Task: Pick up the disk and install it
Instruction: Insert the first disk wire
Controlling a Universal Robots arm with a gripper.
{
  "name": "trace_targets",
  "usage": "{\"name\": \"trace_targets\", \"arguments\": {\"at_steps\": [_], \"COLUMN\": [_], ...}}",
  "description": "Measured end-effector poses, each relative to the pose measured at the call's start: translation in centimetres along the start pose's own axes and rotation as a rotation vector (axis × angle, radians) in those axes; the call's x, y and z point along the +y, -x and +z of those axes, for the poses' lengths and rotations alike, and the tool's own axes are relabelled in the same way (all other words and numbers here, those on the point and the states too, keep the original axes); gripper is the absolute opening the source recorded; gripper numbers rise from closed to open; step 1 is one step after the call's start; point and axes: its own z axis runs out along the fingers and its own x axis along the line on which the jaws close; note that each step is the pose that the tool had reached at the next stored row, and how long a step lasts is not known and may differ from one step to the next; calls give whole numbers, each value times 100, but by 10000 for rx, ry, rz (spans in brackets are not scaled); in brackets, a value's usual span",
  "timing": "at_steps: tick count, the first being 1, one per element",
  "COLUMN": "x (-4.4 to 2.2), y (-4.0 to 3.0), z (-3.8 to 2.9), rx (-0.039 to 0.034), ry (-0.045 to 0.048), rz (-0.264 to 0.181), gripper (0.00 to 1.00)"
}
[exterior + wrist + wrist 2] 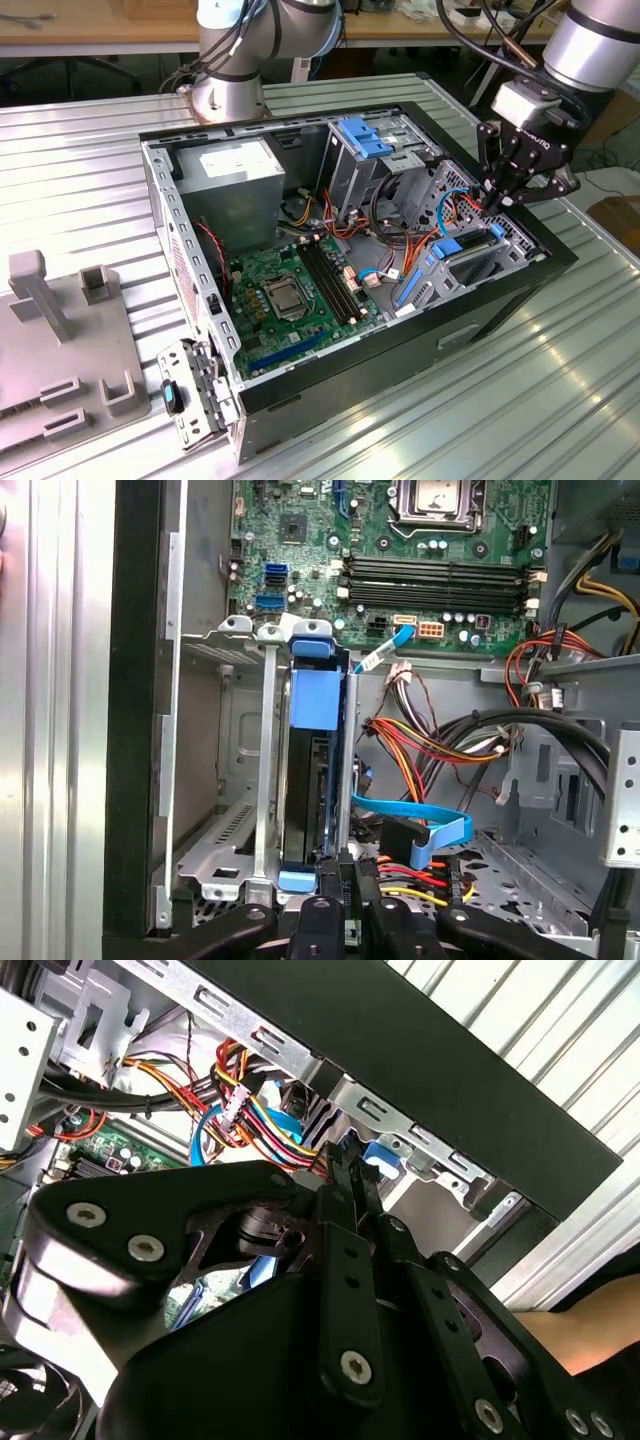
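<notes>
From where I stand, the arm (590, 40) comes in high from the exterior view's right. Its silver forearm slopes down and the wrist is bent so the gripper (490, 203) points almost straight down into the open computer case (500, 300). The case lies on its side on the ribbed metal table (480, 420). The arm's base (230, 90) sits behind the case, so the arm curves over and around it.

The gripper hangs over the corner of the case at the exterior view's right, just above the metal drive cage (265, 780). The disk (312, 780) stands on edge in that cage, a dark slab in a bright blue carrier. It has 2 blue end tabs, 1 toward the green motherboard (440, 560) and 1 at the gripper's end. In the exterior view the disk (470, 262) shows as a dark strip along the case's black side wall.

In the first wrist view the gripper (345, 880) is right at the near end of the disk, just beside the lower tab. Whether it touches the disk is unclear — the jaws are nearly shut, but I cannot tell whether they are clamped on anything.

A flat blue cable (440, 830) loops just beside the gripper. Red, yellow and orange wires (430, 745) run across the bay near it.
</notes>
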Motion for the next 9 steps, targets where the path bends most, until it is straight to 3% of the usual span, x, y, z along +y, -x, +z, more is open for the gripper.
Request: {"name": "trace_targets", "arguments": {"at_steps": [3, 9], "x": [1, 93], "y": [-1, -17], "z": [5, 26], "rx": [-1, 1], "ry": [-8, -64], "rz": [0, 32], "gripper": [16, 16]}}
